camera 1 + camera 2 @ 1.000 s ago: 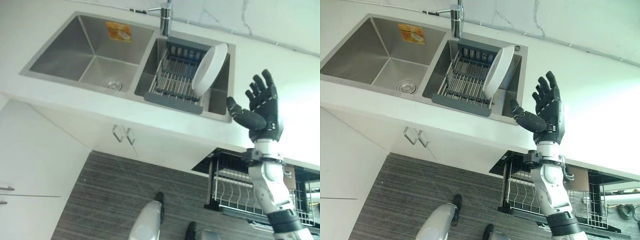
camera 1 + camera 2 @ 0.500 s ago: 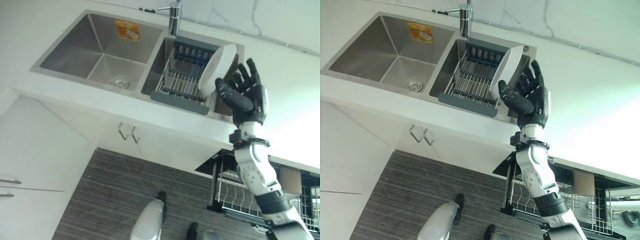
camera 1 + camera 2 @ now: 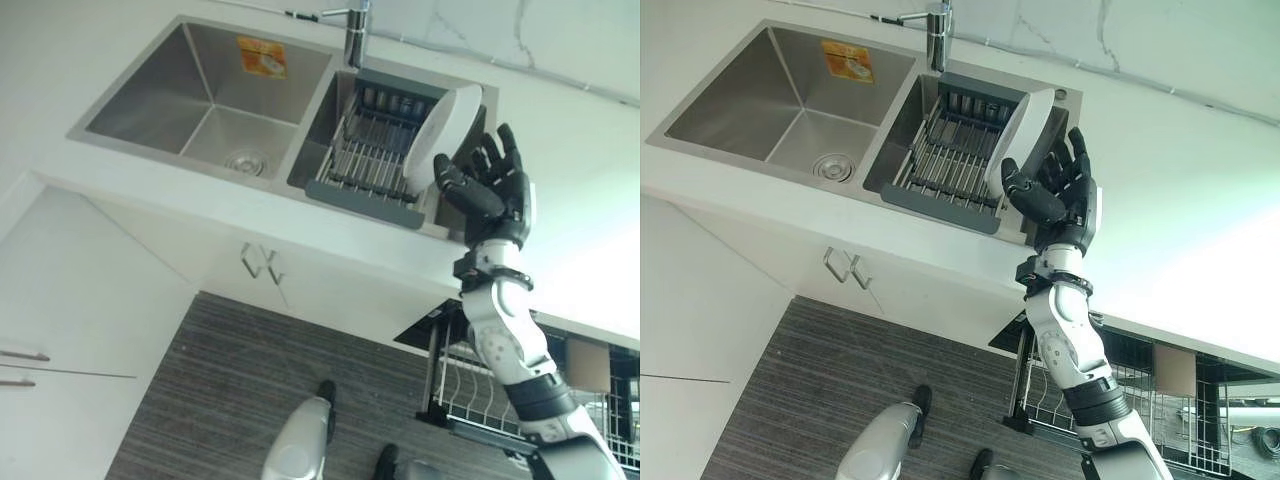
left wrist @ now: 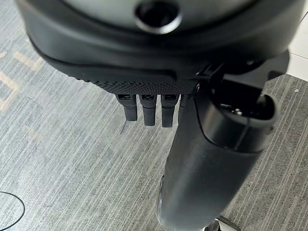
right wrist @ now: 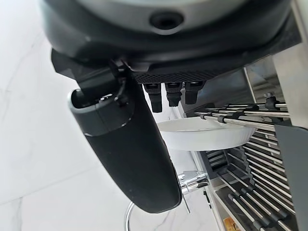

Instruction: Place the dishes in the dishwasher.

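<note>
Sink rack (image 3: 365, 170) — white plate (image 3: 441, 137) upright, open right hand (image 3: 493, 190) beside it

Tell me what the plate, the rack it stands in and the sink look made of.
Plate: glazed ceramic or melamine, smooth plain white; which one is unclear.
Rack: shiny metal wire in a dark grey, likely plastic, frame.
Sink: brushed stainless steel, dull grey sheen.
</note>
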Tool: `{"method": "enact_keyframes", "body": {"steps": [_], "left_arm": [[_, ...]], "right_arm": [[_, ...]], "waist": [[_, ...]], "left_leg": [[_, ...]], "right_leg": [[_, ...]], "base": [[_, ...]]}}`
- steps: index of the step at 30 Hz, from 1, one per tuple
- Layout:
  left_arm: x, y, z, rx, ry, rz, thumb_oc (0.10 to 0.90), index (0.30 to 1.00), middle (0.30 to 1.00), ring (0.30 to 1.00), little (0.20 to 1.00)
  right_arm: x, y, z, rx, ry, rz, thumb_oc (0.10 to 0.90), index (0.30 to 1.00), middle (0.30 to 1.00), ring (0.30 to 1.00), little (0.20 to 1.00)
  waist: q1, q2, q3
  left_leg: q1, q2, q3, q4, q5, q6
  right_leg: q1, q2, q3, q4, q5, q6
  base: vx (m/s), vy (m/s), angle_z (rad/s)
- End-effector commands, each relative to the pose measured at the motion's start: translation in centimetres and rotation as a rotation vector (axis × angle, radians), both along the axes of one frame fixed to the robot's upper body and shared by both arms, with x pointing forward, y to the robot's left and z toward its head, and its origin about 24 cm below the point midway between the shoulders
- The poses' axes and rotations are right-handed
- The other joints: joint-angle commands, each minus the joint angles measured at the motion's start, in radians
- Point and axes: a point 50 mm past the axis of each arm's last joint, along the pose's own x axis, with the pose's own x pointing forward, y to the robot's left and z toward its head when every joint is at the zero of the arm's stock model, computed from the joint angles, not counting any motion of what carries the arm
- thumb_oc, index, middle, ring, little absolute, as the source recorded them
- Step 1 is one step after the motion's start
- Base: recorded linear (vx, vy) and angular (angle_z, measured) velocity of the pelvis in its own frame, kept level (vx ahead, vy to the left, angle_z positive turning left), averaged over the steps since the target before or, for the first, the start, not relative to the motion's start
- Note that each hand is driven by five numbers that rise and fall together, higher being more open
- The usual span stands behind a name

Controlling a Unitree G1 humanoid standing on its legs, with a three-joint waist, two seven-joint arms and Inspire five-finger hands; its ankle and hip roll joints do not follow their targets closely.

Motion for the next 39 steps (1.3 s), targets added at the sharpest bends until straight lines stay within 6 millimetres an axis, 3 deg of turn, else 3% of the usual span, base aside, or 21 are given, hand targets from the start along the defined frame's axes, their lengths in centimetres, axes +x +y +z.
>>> {"method": "enact_keyframes", "body": {"steps": [1, 13, 23, 24, 25, 32, 39], "left_arm": [[-3.4, 0.9, -0.1, 0.047, 0.13, -0.045, 0.8, 0.9, 0.9, 0.9, 0.9], [-3.2, 1.1, 0.0, 0.035, 0.127, -0.024, 0.8, 0.9, 0.9, 0.9, 0.9], [-3.2, 1.2, 0.1, 0.039, 0.126, -0.039, 0.8, 0.9, 0.9, 0.9, 0.9], [-3.2, 1.3, 0.1, 0.04, 0.126, -0.043, 0.8, 0.9, 0.9, 0.9, 0.9], [-3.1, 1.3, 0.1, 0.041, 0.125, -0.045, 0.8, 0.9, 0.9, 0.9, 0.9], [-2.7, 1.5, 0.1, 0.042, 0.11, -0.071, 0.8, 0.9, 0.9, 0.9, 0.9], [-2.2, 1.7, 0.2, 0.047, 0.104, -0.107, 0.8, 0.9, 0.9, 0.9, 0.9]], "right_arm": [[-0.3, -0.3, 5.8, 0.012, -0.264, -0.027, 0.8, 0.9, 0.9, 0.9, 0.9], [1.0, 0.1, 6.7, -0.007, -0.237, -0.047, 0.8, 0.9, 0.9, 0.9, 0.9], [1.5, -1.0, 7.8, -0.033, -0.225, -0.155, 0.8, 0.9, 0.9, 0.9, 0.9], [1.6, -1.2, 7.9, -0.042, -0.217, -0.188, 0.505, 0.458, 0.458, 0.458, 0.458], [1.7, -1.6, 8.0, -0.06, -0.21, -0.239, 0.4, 0.3, 0.3, 0.3, 0.3], [2.4, -3.7, 8.4, -0.1, -0.187, -0.393, 0.4, 0.3, 0.3, 0.3, 0.3], [2.9, -4.4, 9.1, -0.141, -0.193, -0.42, 0.4, 0.3, 0.3, 0.3, 0.3]], "waist": [[0.004, 0.016, -0.04], [0.032, 0.021, -0.021], [0.046, 0.026, -0.009], [0.048, 0.027, -0.009], [0.05, 0.027, -0.009], [0.064, 0.035, 0.0], [0.079, 0.047, 0.002]], "left_leg": [[0.061, 0.069, -0.053, -0.06, -0.079, -0.069], [0.054, 0.059, -0.074, -0.06, -0.071, -0.068], [0.061, 0.055, -0.087, -0.06, -0.071, -0.073], [0.061, 0.054, -0.089, -0.06, -0.07, -0.073], [0.06, 0.053, -0.091, -0.06, -0.07, -0.074], [0.055, 0.049, -0.098, -0.06, -0.067, -0.075], [0.049, 0.04, -0.111, -0.06, -0.063, -0.075]], "right_leg": [[-0.091, -0.029, -0.034, 0.034, 0.038, -0.004], [-0.087, -0.036, -0.043, 0.034, 0.04, -0.004], [-0.074, -0.039, -0.051, 0.034, 0.034, -0.005], [-0.074, -0.039, -0.051, 0.034, 0.034, -0.006], [-0.073, -0.039, -0.052, 0.034, 0.033, -0.005], [-0.071, -0.042, -0.063, 0.034, 0.034, -0.007], [-0.07, -0.049, -0.077, 0.034, 0.034, -0.007]], "base": [[0.0, 0.0, 0.0], [0.01, -0.002, 0.07], [0.01, -0.001, 0.03], [0.01, 0.001, 0.06], [0.01, 0.001, 0.06], [0.0, 0.001, 0.01], [-0.01, 0.006, 0.1]]}}
